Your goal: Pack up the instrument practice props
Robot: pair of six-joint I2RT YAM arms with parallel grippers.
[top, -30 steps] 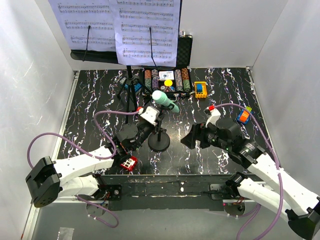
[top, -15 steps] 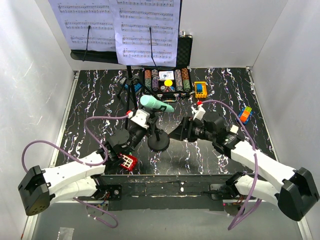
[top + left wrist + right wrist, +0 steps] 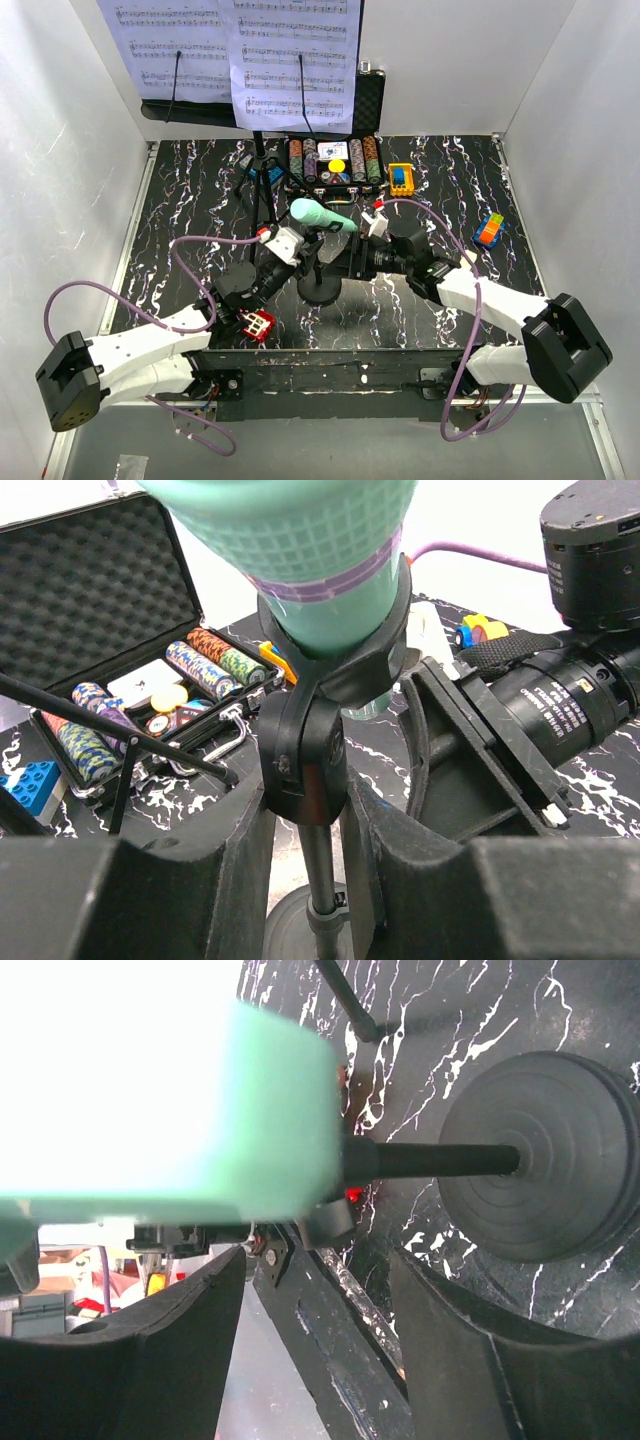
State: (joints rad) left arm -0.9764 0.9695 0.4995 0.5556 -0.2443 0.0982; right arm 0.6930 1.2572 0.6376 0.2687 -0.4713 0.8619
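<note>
Between left tool [image 3: 305, 855] fingers [image 3: 180, 890]: mic stand [image 3: 300, 745] (gripped); right tool [image 3: 320, 1300] beside microphone [image 3: 170, 1090].

Place: lab-style robot test cell | Signs: white panel walls [image 3: 60, 150] boxing a black marbled table [image 3: 190, 190] | left arm [image 3: 140, 345], right arm [image 3: 480, 295] bolted at its near edge, purple cables [image 3: 210, 238]

Poker-chip case [image 3: 371, 100], yellow toy [image 3: 401, 178]

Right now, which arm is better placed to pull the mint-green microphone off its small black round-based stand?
Right: the right gripper is open at the mint-green microphone; the left gripper holds the black stand.
</note>
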